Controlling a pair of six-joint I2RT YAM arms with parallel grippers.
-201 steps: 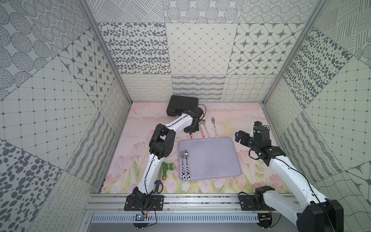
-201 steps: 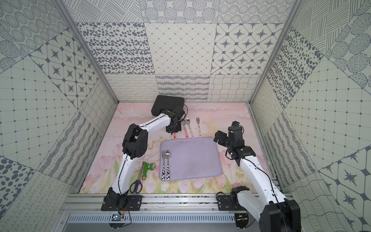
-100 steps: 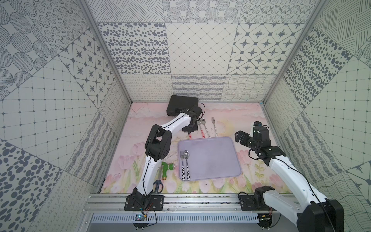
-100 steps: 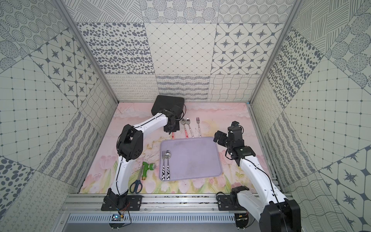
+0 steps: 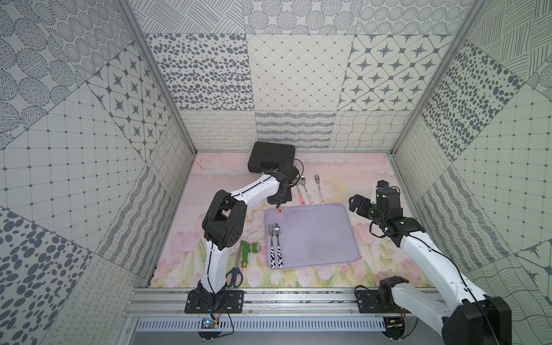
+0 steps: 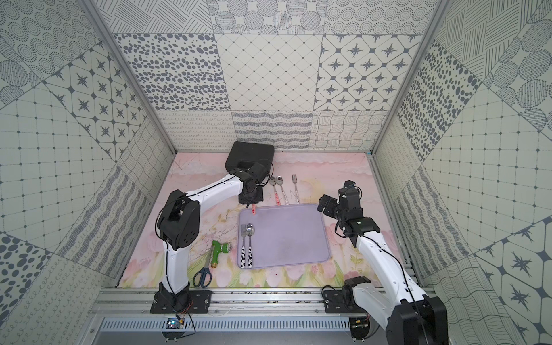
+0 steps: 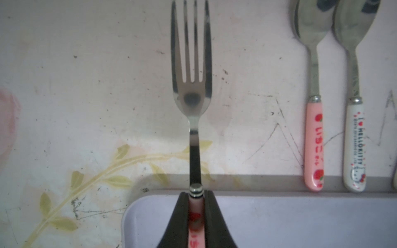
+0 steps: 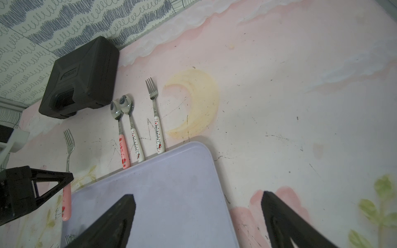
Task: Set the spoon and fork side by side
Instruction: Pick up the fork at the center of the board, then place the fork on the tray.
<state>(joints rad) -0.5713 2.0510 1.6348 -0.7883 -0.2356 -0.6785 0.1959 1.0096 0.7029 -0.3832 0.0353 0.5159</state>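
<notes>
Clamping fork [image 7: 191,64] by its handle in left gripper [image 7: 196,206], parallel to pink spoon [image 7: 313,139] lying near on the right-arm side; right gripper [image 8: 197,195] spread wide, empty, farther.

Grey-patterned panel walls [image 5: 298,74] w/ pink floral tabletop [image 5: 343,167], even light.

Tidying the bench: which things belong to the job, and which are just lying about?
Job: pink fork, gripped by the left hand; pink spoon; Hello Kitty spoon; Hello Kitty fork; cow-handled pair; purple tray.
Lying about: black case; green nozzle; scissors.
</notes>
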